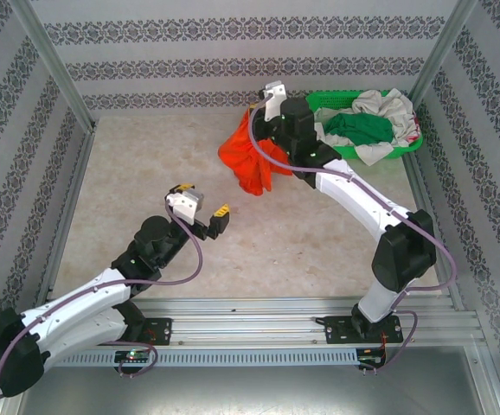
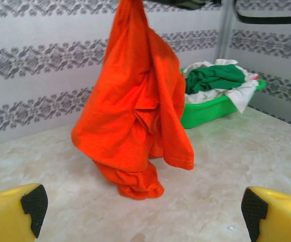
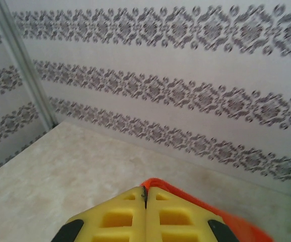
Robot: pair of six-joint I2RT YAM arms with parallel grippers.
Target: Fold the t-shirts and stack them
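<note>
You have a green plastic lattice basket (image 1: 326,101) in the far right corner of the marbled tabletop (image 1: 146,164), near the patterned wall (image 1: 233,65). Aluminium frame posts (image 1: 55,65) stand at the corners.

White walls (image 3: 135,60) banded with grey floral patterns rise ahead of the right gripper (image 3: 145,194), a pale marbled tabletop (image 3: 85,171) spreading below it.

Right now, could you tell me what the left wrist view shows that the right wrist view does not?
Left wrist view: the orange-red t-shirt hanging full length down to the table, the green basket with a dark green shirt and a white shirt, the open left gripper. Right wrist view: the right gripper shut on an orange fold. Shared: that t-shirt, the table, the patterned wall.
</note>
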